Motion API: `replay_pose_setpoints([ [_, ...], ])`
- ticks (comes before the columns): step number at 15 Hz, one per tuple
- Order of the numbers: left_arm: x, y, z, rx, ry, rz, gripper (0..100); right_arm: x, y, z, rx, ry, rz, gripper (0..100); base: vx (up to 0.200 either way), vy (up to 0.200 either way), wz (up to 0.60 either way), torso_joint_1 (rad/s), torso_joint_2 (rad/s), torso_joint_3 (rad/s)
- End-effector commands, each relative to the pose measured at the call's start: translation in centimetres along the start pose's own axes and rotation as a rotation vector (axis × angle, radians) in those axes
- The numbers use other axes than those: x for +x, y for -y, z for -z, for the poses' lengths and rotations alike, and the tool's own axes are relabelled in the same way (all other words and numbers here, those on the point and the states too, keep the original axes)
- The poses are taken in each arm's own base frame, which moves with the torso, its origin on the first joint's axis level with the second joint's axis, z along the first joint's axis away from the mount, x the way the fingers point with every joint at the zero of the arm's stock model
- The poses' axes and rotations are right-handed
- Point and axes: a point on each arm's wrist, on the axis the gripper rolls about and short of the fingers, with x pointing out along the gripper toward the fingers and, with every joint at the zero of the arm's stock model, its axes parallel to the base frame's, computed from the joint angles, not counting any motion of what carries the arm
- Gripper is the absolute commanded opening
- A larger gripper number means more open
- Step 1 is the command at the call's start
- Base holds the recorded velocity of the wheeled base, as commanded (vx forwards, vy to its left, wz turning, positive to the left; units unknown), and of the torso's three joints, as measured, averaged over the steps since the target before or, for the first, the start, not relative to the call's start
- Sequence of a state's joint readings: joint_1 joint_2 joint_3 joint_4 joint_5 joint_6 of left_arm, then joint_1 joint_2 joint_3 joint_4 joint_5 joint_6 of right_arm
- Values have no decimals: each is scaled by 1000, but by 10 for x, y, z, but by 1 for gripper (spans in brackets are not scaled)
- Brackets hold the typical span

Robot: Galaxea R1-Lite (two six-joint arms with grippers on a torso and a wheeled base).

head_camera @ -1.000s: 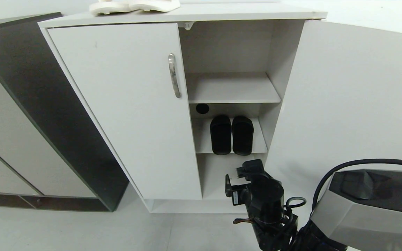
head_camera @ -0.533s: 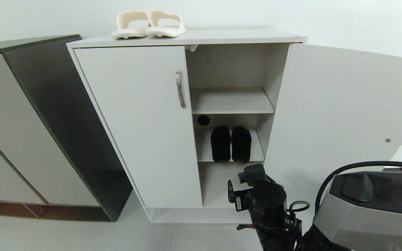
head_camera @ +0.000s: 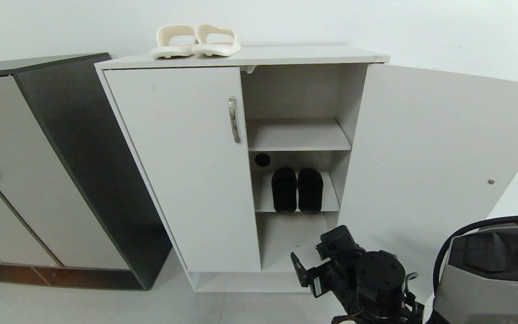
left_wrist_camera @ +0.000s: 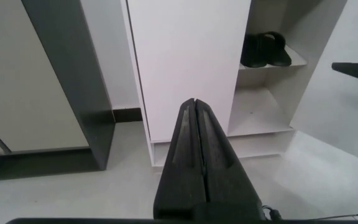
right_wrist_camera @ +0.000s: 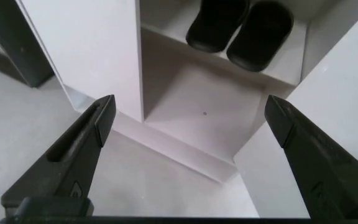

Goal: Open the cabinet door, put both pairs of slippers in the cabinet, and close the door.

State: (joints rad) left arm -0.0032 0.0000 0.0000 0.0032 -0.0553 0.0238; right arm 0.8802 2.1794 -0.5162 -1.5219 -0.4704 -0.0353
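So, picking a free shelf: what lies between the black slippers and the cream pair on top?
In the head view, a flat white shelf, then the white cabinet's top board.

open door: outer corner cut by head-view edge
black slippers: cropped in right wrist view
left compartment: behind shut door

Slipper pair atop cabinet; second pair on middle shelf.
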Motion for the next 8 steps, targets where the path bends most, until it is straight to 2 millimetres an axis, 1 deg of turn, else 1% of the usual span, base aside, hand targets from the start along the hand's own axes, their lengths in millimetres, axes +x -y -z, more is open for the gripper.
replay_pose_setpoints([
  [1,0,0,0,1,-1,0,0,-1,1,2,-2,-2,3,100,0,200,0,2,-2,2],
  [8,0,0,0,-1,-1,0,0,-5,5,9,-22,-12,-13,100,0,200,0,4,3,2],
])
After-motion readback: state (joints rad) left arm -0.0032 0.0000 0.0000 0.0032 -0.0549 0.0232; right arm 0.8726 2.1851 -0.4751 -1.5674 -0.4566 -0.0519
